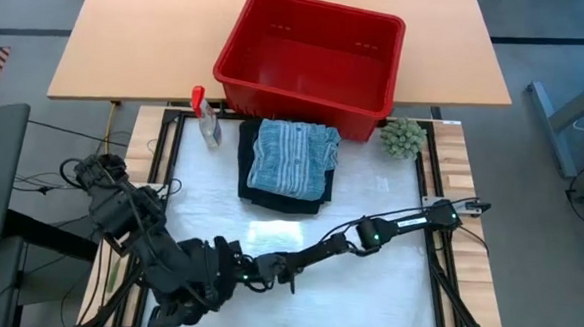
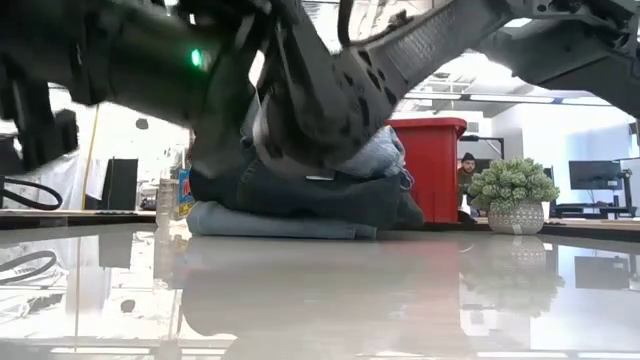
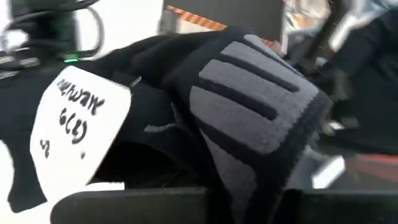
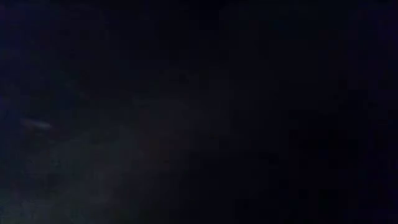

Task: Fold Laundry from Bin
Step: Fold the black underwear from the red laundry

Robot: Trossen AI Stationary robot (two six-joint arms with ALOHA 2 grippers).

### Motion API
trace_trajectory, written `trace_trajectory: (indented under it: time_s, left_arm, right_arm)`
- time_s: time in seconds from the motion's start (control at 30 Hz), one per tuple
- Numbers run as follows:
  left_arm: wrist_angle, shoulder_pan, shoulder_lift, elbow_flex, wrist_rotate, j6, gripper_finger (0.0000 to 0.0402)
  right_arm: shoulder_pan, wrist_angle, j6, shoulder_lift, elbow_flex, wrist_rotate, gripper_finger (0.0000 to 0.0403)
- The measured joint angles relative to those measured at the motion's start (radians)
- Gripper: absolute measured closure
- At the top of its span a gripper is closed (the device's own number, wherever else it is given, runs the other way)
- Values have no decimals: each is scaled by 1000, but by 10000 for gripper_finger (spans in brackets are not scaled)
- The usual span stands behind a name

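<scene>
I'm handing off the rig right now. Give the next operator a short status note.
Grippers: the left gripper and right gripper sit close together low over the mat's near edge; both are shut.
Things: the bin looks empty. The laundry lies stacked in front of it, grey-blue piece on a dark one.
Done: bin emptied, some pieces folded and stacked.
Left: fold and stack the black piece still in the left gripper, then park both arms.

A small clear spray bottle [image 1: 207, 116] with a red top stands at the far left of the white work surface [image 1: 386, 289]. A fuzzy green ball plant [image 1: 402, 137] sits at the far right. Beyond them lies a wooden table [image 1: 138, 45]. A person [image 2: 467, 172] shows far off in the room.
</scene>
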Motion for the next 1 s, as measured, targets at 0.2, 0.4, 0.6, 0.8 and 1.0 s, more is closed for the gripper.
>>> trace_trajectory:
  time_s: [0.2, 0.4, 0.6, 0.8, 1.0]
  left_arm:
    - [-30, -3, 0, 0, -104, -129, 401]
    - [-31, -63, 0, 0, -294, -227, 401]
    - [-99, -134, 0, 0, -383, -310, 401]
    - [-219, -133, -4, -31, -404, -369, 401]
    - [-215, -27, -11, -39, -315, -188, 401]
  right_arm:
    - [10, 41, -105, 0, 81, -29, 386]
    - [-14, 219, -104, -3, 109, -142, 386]
    - [-34, 332, -31, -5, 110, -221, 386]
    - [-25, 370, 5, -4, 109, -266, 385]
    - [-26, 392, 47, -8, 109, -278, 385]
